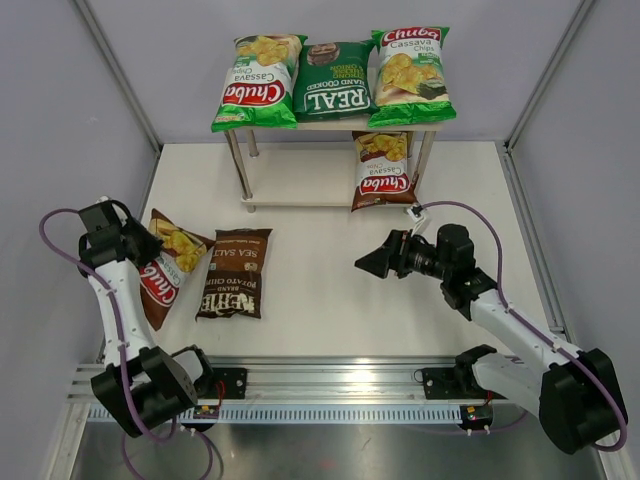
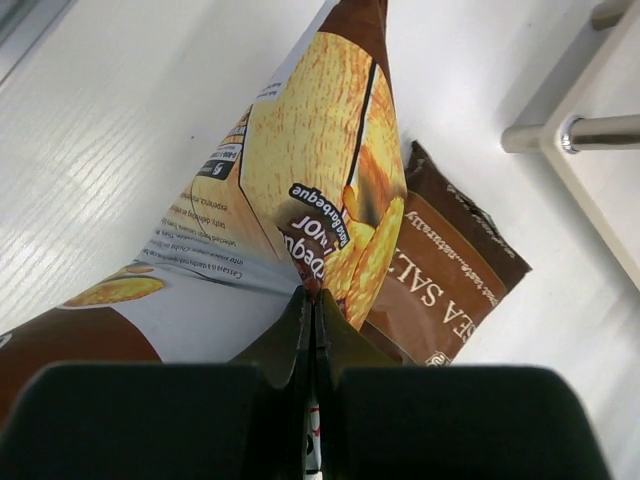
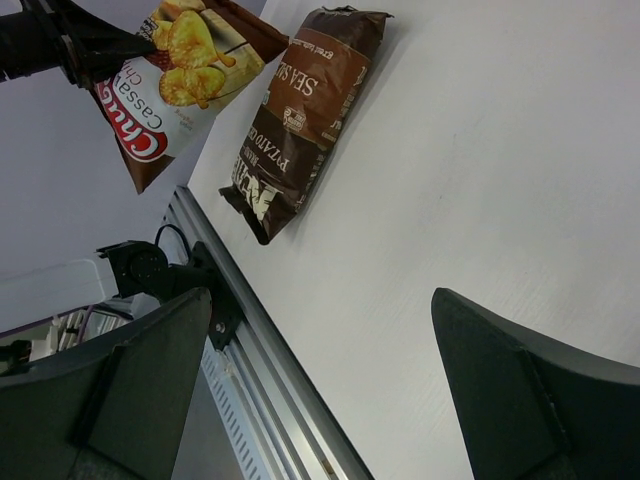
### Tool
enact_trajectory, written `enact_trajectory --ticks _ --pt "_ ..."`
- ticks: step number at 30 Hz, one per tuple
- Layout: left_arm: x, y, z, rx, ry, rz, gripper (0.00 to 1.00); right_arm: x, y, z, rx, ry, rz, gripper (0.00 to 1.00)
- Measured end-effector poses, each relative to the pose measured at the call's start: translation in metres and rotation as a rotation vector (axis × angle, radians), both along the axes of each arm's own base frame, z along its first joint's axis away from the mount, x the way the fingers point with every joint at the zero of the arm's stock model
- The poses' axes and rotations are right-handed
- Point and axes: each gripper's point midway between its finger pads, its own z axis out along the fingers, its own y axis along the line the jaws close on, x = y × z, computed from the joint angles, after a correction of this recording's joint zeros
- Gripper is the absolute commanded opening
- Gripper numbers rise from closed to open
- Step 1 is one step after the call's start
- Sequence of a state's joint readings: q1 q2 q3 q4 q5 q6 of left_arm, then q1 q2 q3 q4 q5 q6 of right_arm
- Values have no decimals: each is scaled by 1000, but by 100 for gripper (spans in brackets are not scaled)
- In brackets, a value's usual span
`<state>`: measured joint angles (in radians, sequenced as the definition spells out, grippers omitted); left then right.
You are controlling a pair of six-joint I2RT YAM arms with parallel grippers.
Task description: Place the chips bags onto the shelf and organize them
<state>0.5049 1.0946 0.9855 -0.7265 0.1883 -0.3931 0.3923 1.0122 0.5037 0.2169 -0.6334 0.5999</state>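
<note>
Claw L (image 2: 312,296) pinches brown Chuba (image 2: 322,130), R (image 1: 369,262) spread

High fixed view from the near edge — wrist views low, close; Kettle bag (image 1: 233,273) in all.

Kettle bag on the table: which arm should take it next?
Right, probably. The right gripper is open, empty and faces the Kettle bag, which lies flat with nothing on it. The left gripper is shut on a brown Chuba bag, so it is busy.

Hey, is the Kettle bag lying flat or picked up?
Flat: the Kettle bag lies label up on the table, with no fingers on it.
</note>
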Motion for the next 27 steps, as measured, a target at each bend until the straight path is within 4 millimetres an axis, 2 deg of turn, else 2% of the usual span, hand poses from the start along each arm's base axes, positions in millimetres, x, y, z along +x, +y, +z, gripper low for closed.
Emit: enact_trajectory --ticks 5,10,14,22,27 --pt "1 -5 20 29 -55 -13 0 2 4 -1 24 26 7 99" --pt "0 -11 29 17 -88 -19 0 6 11 8 102 43 7 99" --pt "1 -24 38 -26 -123 -55 0 7 20 8 190 97 7 99" --pt "13 -71 73 -122 -217 -215 0 4 51 10 291 163 16 99" --pt "15 -123 83 -208 -244 -359 0 9 72 14 309 158 8 99"
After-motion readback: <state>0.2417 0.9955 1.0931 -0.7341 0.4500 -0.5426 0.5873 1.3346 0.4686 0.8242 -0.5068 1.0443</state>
